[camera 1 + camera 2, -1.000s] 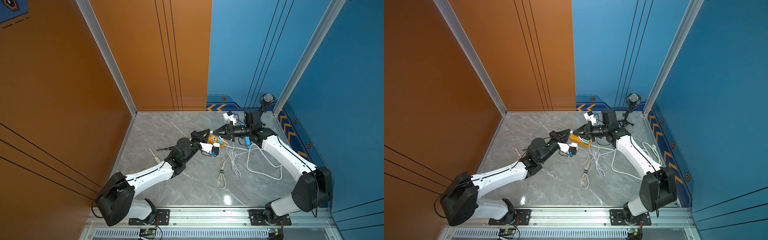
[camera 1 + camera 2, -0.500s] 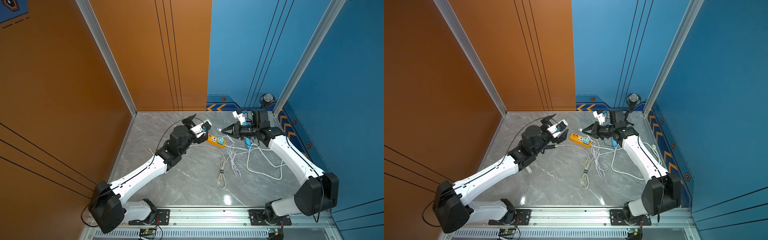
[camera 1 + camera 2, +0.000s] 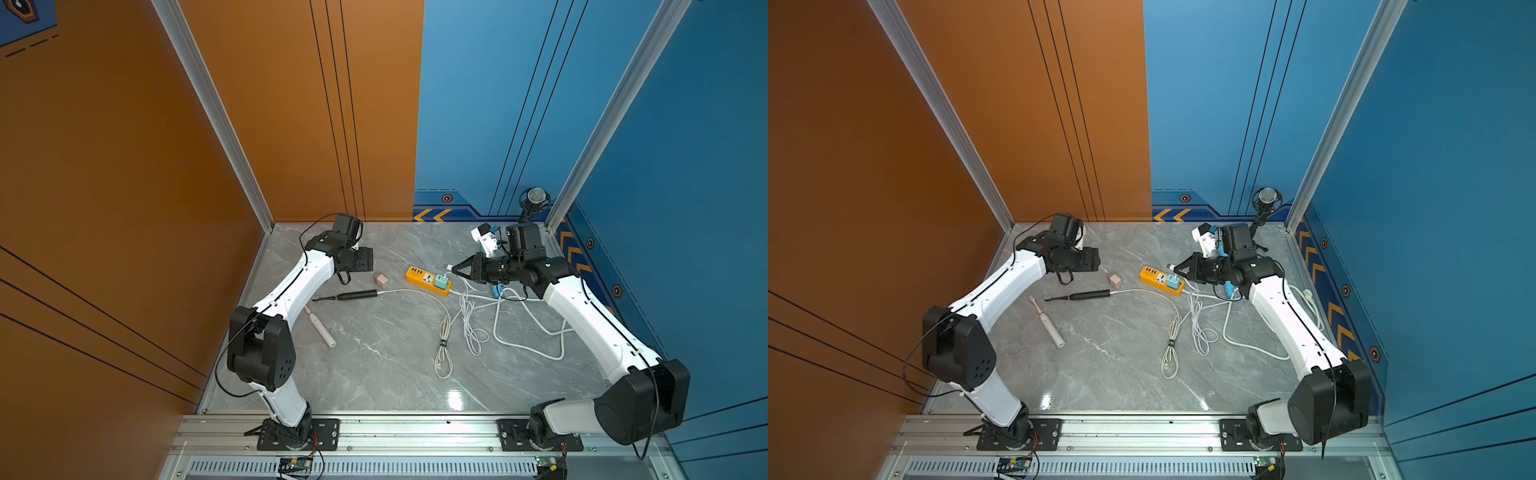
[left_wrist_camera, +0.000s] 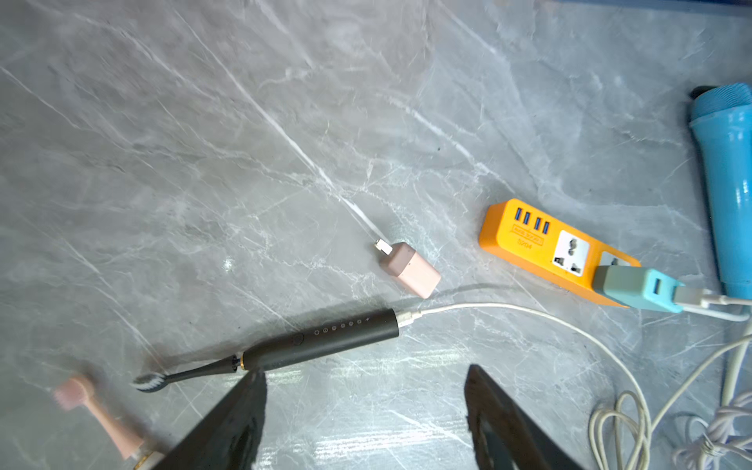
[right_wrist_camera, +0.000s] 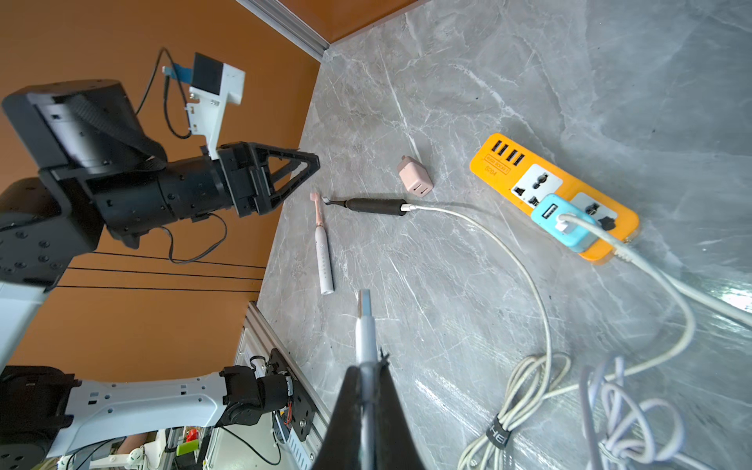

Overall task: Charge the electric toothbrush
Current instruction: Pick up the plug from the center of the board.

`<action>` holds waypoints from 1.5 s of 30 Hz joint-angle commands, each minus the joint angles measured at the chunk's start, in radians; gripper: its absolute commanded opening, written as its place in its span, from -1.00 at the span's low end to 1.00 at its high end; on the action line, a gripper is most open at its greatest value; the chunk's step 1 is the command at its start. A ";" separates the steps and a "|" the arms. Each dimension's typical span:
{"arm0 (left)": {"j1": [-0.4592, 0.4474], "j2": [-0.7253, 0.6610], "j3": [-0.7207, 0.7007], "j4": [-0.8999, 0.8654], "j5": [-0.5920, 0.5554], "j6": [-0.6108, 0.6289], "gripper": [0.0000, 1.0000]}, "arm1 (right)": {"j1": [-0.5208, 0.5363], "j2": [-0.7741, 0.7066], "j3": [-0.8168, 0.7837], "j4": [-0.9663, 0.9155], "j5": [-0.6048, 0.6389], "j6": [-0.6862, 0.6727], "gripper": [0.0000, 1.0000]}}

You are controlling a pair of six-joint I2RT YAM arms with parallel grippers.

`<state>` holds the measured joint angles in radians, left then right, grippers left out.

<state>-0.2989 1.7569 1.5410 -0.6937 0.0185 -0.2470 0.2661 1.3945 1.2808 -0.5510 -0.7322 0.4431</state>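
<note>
A black electric toothbrush (image 3: 353, 296) (image 4: 325, 339) lies on the grey table with a white cable (image 4: 508, 311) plugged into its end. An orange power strip (image 3: 417, 275) (image 5: 500, 162) carries a teal adapter (image 3: 441, 282) (image 5: 563, 221) that has a cable in it. My right gripper (image 3: 455, 269) (image 5: 368, 366) hovers just right of the strip, shut on the white USB plug (image 5: 363, 321) of another cable. My left gripper (image 4: 366, 386) (image 5: 301, 171) stands open and empty above the table at the back left, near the black toothbrush.
A pink toothbrush (image 3: 1047, 322) (image 5: 324, 252) lies in front of the black one. A pink charger cube (image 3: 380, 280) (image 4: 411, 270) sits loose between brush and strip. Coiled white cables (image 3: 444, 345) spread across the middle right. A blue handle-shaped object (image 4: 728, 183) lies right of the strip.
My left gripper has left the power strip, swung to the back left and opened. The right gripper has drawn back slightly, still shut on its plug.
</note>
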 commanded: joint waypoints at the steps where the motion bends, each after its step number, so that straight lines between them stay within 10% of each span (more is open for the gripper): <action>1: -0.022 0.049 0.091 -0.063 0.175 0.308 0.61 | 0.009 -0.020 -0.017 -0.032 0.022 -0.035 -1.00; 6: -0.021 0.054 0.025 -0.062 0.209 1.040 0.59 | 0.025 -0.017 -0.020 -0.021 0.007 -0.035 -0.99; 12: 0.049 0.097 0.025 -0.063 0.504 1.414 0.35 | 0.027 -0.027 -0.023 -0.023 -0.015 -0.038 -0.98; 17: 0.084 0.214 0.081 -0.071 0.647 1.482 0.32 | 0.028 -0.044 -0.027 -0.024 -0.022 -0.028 -0.98; 45: 0.061 0.503 0.255 -0.097 0.551 1.707 0.11 | 0.035 -0.033 0.000 -0.065 -0.011 0.006 -0.98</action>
<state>-0.2352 2.2467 1.7771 -0.7155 0.4614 1.2510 0.2939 1.3529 1.2552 -0.5934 -0.7357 0.4450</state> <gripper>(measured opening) 0.558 0.078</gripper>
